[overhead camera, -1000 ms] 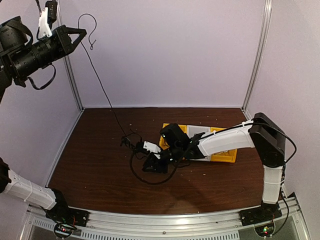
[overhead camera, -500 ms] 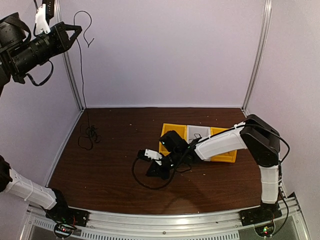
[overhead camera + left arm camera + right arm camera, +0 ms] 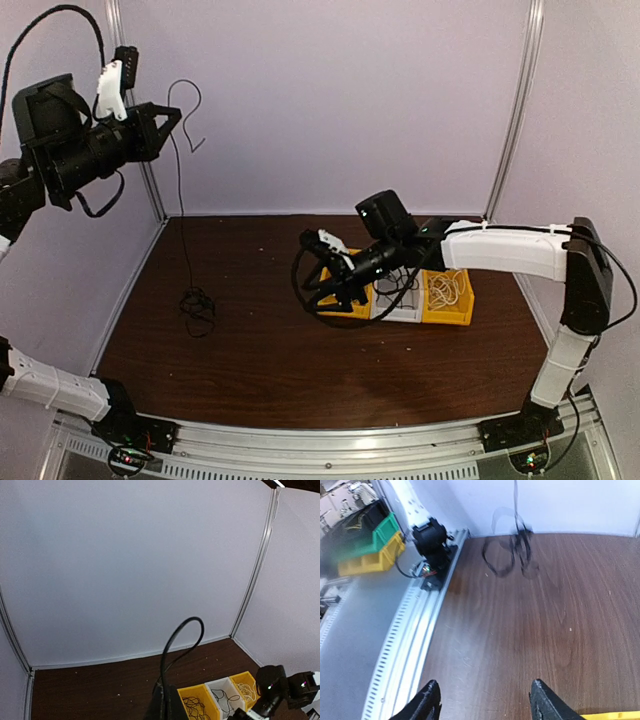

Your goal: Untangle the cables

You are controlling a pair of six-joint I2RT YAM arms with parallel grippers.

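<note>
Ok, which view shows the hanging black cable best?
Top external: the hanging black cable runs whole from the left gripper to its tangle above the table. Left wrist shows only its curled end; right wrist, only the blurred tangle.

The left gripper (image 3: 172,128) is raised high on its reared arm, pinching the cable (image 3: 197,305) — the right gripper (image 3: 485,705) reaches leftward on an outstretched arm, fingers apart.

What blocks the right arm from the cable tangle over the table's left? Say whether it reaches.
Probably yes: bare table lies between the right gripper and the cable tangle, and its jaws stand open; the stretch looks long.
</note>
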